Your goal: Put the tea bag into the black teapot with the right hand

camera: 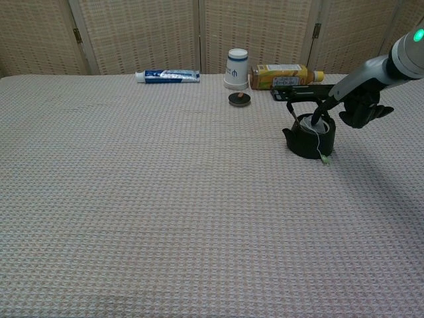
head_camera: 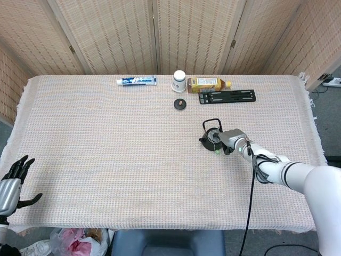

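The black teapot (camera: 309, 140) (head_camera: 211, 137) stands right of the table's middle, handle up. The white tea bag (camera: 308, 123) lies inside its mouth. Its string runs over the rim, and the green tag (camera: 325, 159) (head_camera: 217, 152) rests on the cloth beside the pot. My right hand (camera: 360, 110) (head_camera: 233, 141) is just to the right of the pot, most fingers curled in. One finger (camera: 322, 112) reaches down into the mouth onto the tea bag. My left hand (head_camera: 10, 185) hangs off the table's near left corner, fingers spread and holding nothing.
Along the far edge lie a toothpaste tube (head_camera: 136, 81), an upturned paper cup (head_camera: 179, 81), a yellow drink bottle (head_camera: 208, 84) and a black flat bar (head_camera: 227, 96). The teapot lid (head_camera: 180, 103) sits in front of the cup.
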{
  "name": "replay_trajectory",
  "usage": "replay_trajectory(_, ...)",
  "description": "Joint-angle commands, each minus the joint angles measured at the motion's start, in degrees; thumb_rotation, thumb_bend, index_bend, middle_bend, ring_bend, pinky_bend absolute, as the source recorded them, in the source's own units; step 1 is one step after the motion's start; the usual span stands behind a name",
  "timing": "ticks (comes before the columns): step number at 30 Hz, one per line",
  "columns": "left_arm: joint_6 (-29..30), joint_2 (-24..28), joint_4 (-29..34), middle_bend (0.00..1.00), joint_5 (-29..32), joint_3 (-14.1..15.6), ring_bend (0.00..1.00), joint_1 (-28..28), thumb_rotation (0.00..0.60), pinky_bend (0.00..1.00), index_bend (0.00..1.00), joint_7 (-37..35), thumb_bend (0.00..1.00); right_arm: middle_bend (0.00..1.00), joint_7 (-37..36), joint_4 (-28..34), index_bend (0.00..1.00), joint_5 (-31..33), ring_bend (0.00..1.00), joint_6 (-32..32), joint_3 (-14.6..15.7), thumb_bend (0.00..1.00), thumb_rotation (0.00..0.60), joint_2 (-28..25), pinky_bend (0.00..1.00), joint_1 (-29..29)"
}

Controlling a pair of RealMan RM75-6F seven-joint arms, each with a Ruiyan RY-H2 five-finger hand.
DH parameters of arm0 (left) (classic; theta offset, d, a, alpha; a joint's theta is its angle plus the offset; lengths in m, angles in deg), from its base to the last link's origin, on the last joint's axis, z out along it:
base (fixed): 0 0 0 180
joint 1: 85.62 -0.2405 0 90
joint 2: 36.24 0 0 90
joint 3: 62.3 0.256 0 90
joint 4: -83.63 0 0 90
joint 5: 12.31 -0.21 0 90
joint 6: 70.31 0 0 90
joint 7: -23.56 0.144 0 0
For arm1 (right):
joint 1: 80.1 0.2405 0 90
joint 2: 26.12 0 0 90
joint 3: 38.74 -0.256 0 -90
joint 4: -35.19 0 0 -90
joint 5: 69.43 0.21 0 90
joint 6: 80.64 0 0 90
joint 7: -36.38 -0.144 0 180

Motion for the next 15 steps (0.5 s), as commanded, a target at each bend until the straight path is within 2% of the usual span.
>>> replay_trajectory(1, 0.2, 0.0, 0.0, 0.0, -0.1, 0.0, 0.01, -0.1, 0.6, 0.29, 0.0, -0.1, 0.24, 1.0, -1.4, -0.9, 0.0, -0.9, 0.91, 0.0, 1.1, 1.0, 0.6, 1.1, 0.83, 0.7)
replay_trajectory(8, 0.1, 0.2, -0.1, 0.0, -0.2, 0.0, 0.01, -0.1, 0.6, 0.29, 0.0, -0.5, 0.24, 1.0, -4.1, -1.9, 0.0, -2.1, 0.91, -0.4, 4.3, 1.0, 0.6, 3.0, 0.83, 2.3)
replay_trajectory(15, 0.2, 0.2, -0.1, 0.0, -0.1, -0.1, 0.01, -0.1, 0.6, 0.29, 0.0, -0.7, 0.24, 1.0, -6.5, -3.0, 0.0, -3.0, 0.91, -0.3, 6.3, 1.0, 0.6, 4.7, 0.83, 3.3)
